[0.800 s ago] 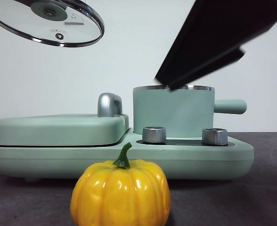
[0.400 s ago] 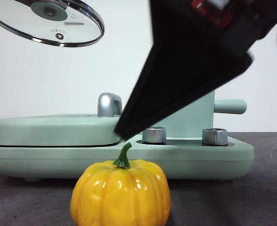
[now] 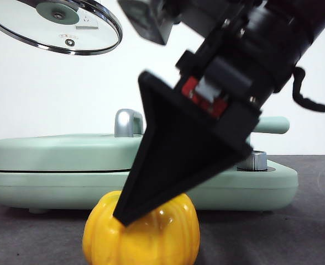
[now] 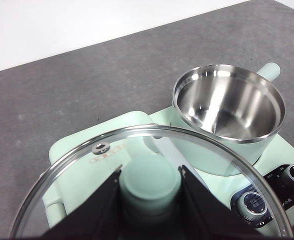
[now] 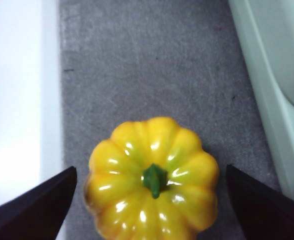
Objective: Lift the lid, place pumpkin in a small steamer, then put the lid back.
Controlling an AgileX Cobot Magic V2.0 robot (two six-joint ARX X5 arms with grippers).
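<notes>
Dark grey table (image 3: pixel 312 237), slightly textured surface. Pumpkin (image 3: pixel 168 234) sits directly on it near the front edge. Mint-green cooker base (image 3: pixel 63 185) rests on the table just behind the pumpkin, not touching it

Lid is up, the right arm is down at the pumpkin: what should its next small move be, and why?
Probably close the right tool on the pumpkin. Its jaws stand open on either side of the pumpkin, which sits on the table. The left tool holds the lid aloft by its knob, and the small steamer is open and empty.
</notes>
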